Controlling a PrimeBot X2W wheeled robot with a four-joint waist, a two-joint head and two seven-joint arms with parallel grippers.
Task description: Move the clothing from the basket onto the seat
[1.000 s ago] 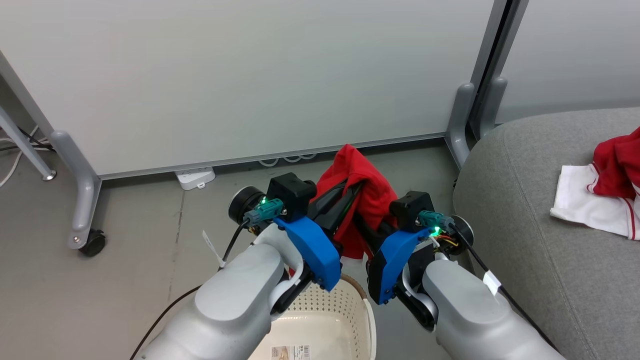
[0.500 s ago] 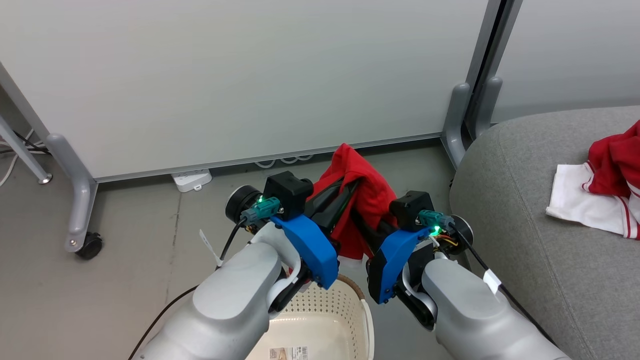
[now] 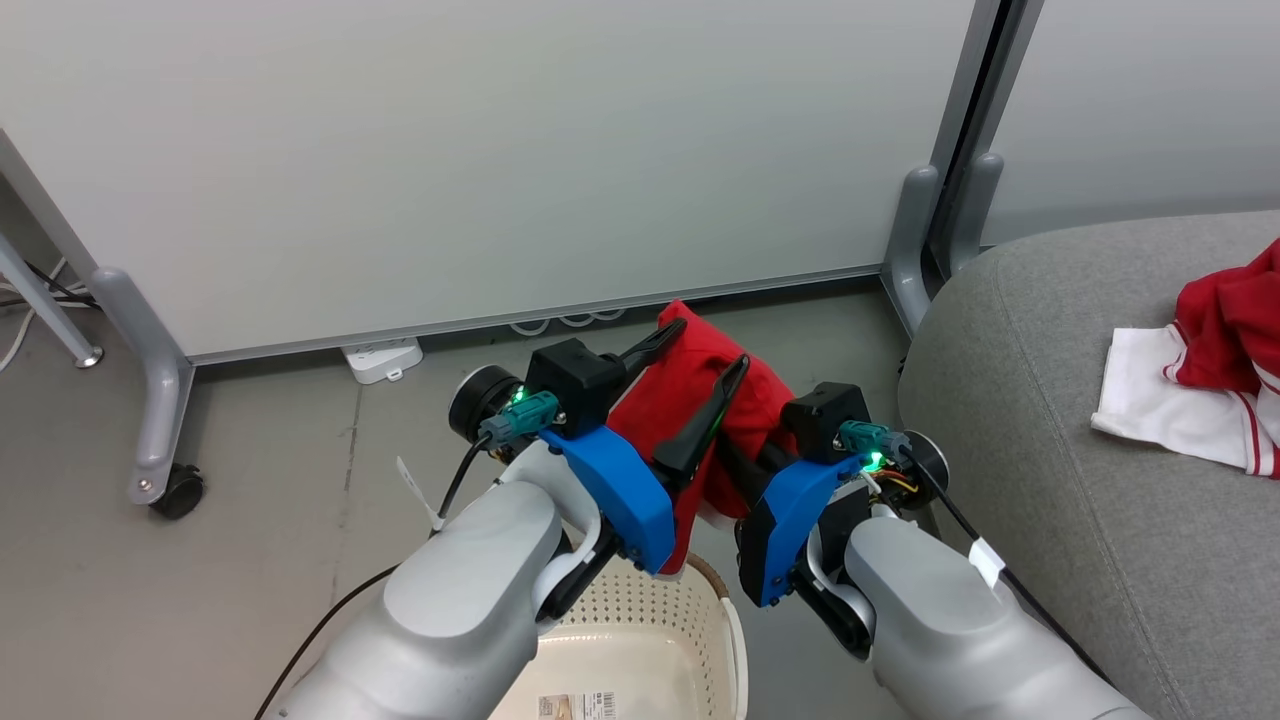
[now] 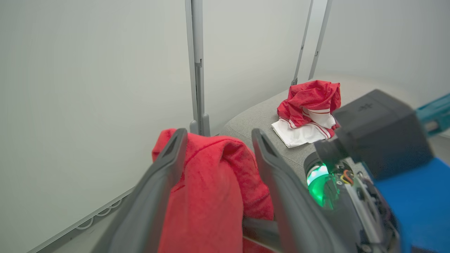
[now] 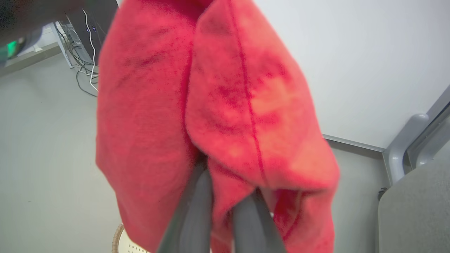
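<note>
A bright red garment (image 3: 690, 400) hangs in the air above the basket (image 3: 650, 620), whose cream perforated wall and brown rim show at the bottom. My left gripper (image 3: 711, 344) is open, its two dark fingers (image 4: 165, 165) spread either side of the cloth. My right gripper (image 5: 225, 200) is shut on the red garment (image 5: 218, 105), which drapes over its fingers and hides their tips. On the grey seat (image 3: 1050, 400) at the right lies another red garment with white striped panels (image 3: 1200, 370).
White partition panels stand behind, on grey feet; one foot has a black caster (image 3: 180, 490), others (image 3: 915, 250) stand against the seat's corner. A white power strip (image 3: 380, 358) and cables (image 3: 40, 285) lie on the grey floor.
My left gripper has opened: its fingers were shut in the red cloth and now stand spread apart. The garment's peak has sunk a little. The right arm has held still.
</note>
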